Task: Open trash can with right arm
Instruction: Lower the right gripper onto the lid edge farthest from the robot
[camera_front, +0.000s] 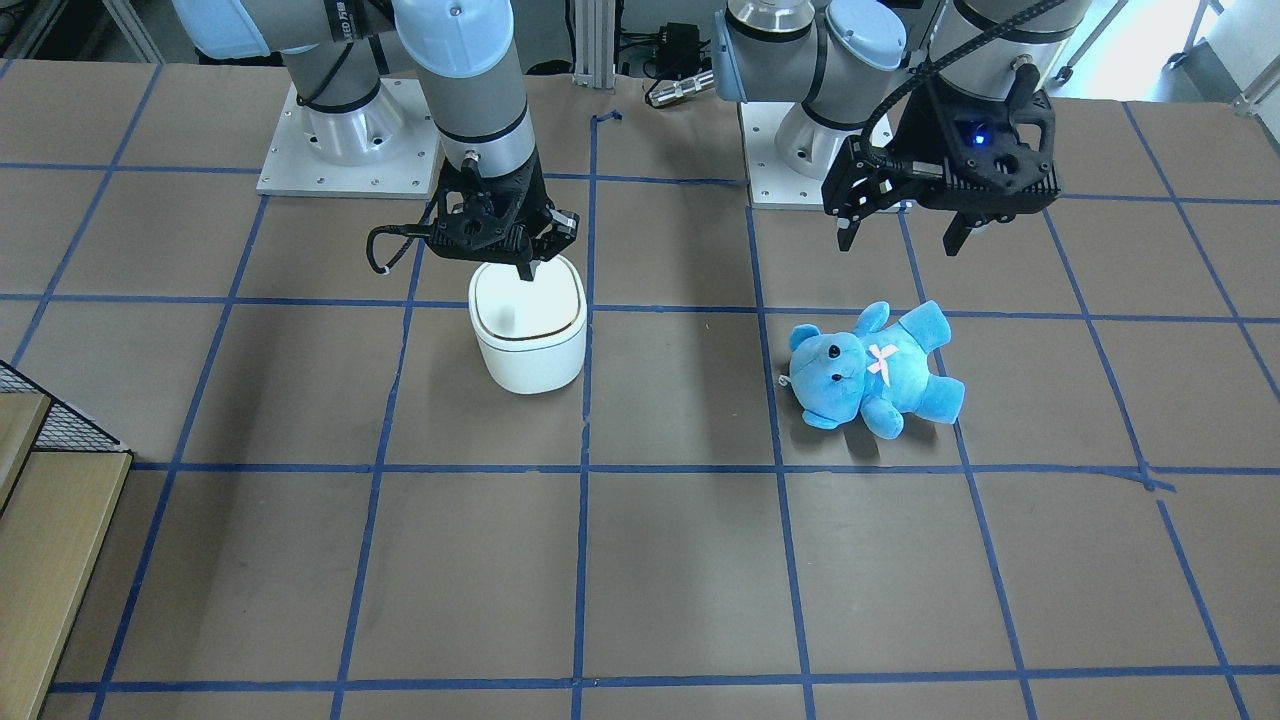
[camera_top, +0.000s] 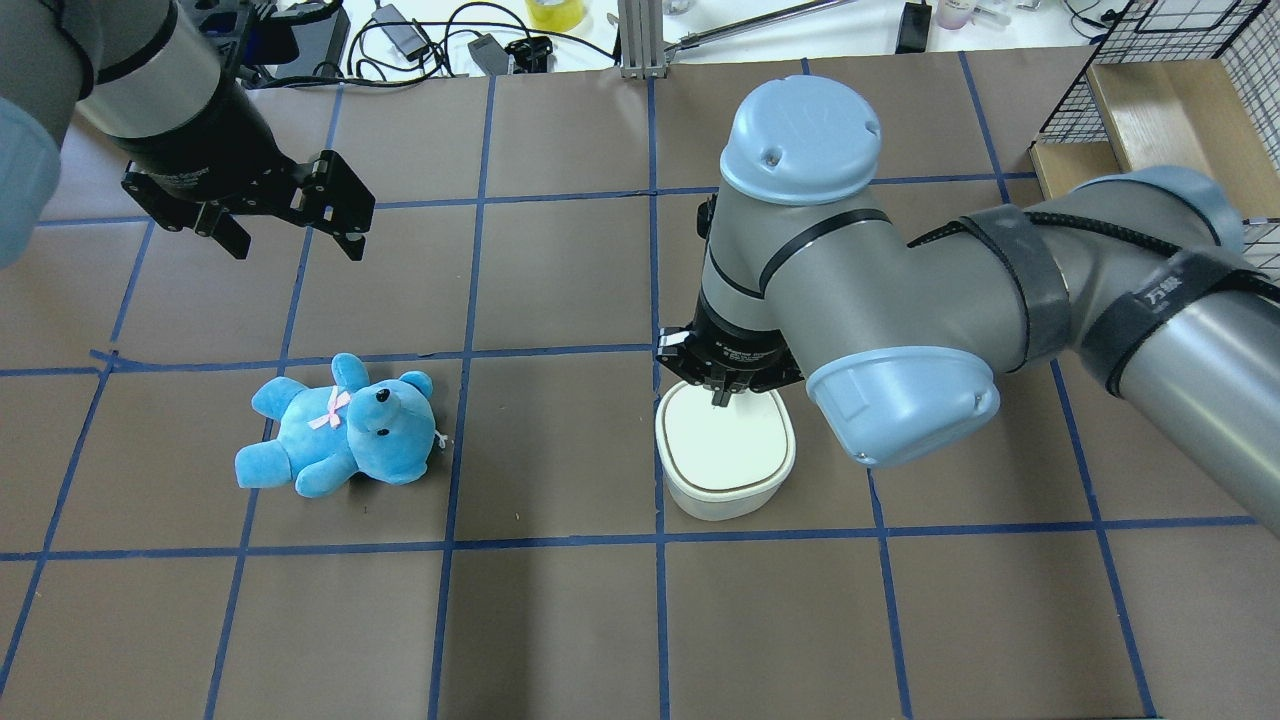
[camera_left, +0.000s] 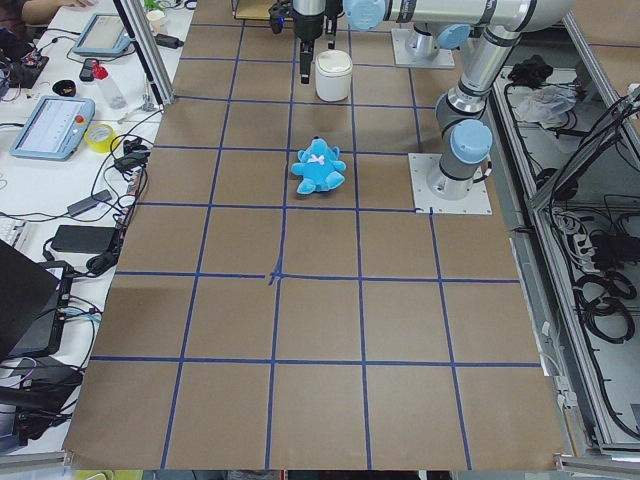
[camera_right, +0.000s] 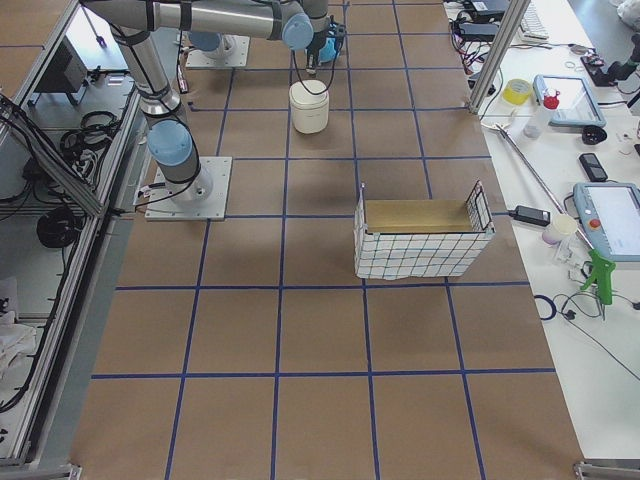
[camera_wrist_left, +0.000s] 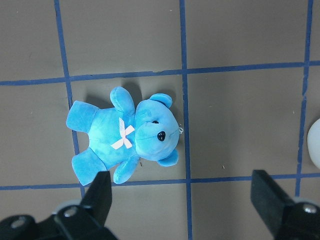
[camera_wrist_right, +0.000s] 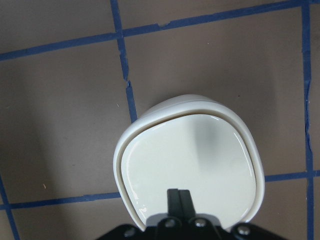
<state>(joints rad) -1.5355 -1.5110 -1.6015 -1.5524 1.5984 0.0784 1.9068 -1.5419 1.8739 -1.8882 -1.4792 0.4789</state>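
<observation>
The white trash can (camera_front: 527, 335) stands on the brown table with its flat lid down; it also shows in the overhead view (camera_top: 725, 455) and the right wrist view (camera_wrist_right: 190, 165). My right gripper (camera_front: 527, 268) hangs just above the lid's rear edge, fingers together; it also shows in the overhead view (camera_top: 719, 398) and the right wrist view (camera_wrist_right: 178, 197). It holds nothing. My left gripper (camera_front: 898, 235) is open and empty, up above the table behind a blue plush bear (camera_front: 875, 367); it also shows in the overhead view (camera_top: 295, 240).
The blue bear (camera_top: 340, 425) lies on its back about two grid squares from the can. A wire-mesh basket with a wooden inside (camera_right: 420, 238) stands at the table's right end. Both arm bases (camera_front: 345, 135) are bolted at the table's rear.
</observation>
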